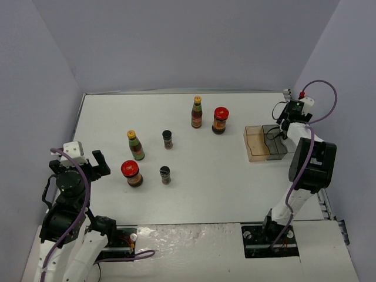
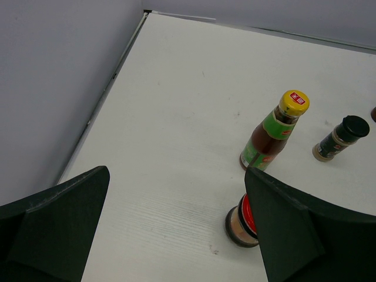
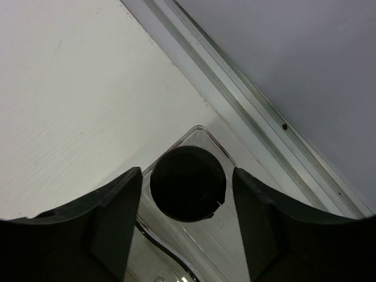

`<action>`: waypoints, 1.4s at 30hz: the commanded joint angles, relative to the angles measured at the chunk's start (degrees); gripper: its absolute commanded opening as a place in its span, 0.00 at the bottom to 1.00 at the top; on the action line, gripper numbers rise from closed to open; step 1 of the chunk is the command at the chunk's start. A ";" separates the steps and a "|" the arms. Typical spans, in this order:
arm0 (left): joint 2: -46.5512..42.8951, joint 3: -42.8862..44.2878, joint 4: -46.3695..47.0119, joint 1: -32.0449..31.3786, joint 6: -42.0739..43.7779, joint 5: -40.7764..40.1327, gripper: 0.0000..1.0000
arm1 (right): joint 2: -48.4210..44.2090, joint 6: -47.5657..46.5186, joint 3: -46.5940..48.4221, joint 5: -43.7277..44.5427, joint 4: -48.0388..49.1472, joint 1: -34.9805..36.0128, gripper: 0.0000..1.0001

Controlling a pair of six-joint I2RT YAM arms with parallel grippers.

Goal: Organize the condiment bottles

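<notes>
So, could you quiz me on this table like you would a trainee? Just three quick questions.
1. How many bottles stand on the bare table, outside the tray?
2. True or false: the left gripper is holding a bottle.
3. What colour is the cap between the right gripper's fingers? A yellow, B black, C red.
Key: 1. Six: two yellow-capped bottles, two red-lidded jars, two black-capped shakers. 2. False; its jaws are open and empty. 3. B.
</notes>
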 commanded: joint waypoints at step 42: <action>3.54 1.17 3.28 0.12 0.94 -1.56 0.97 | -13.46 -17.29 -9.28 -26.23 7.83 69.67 0.94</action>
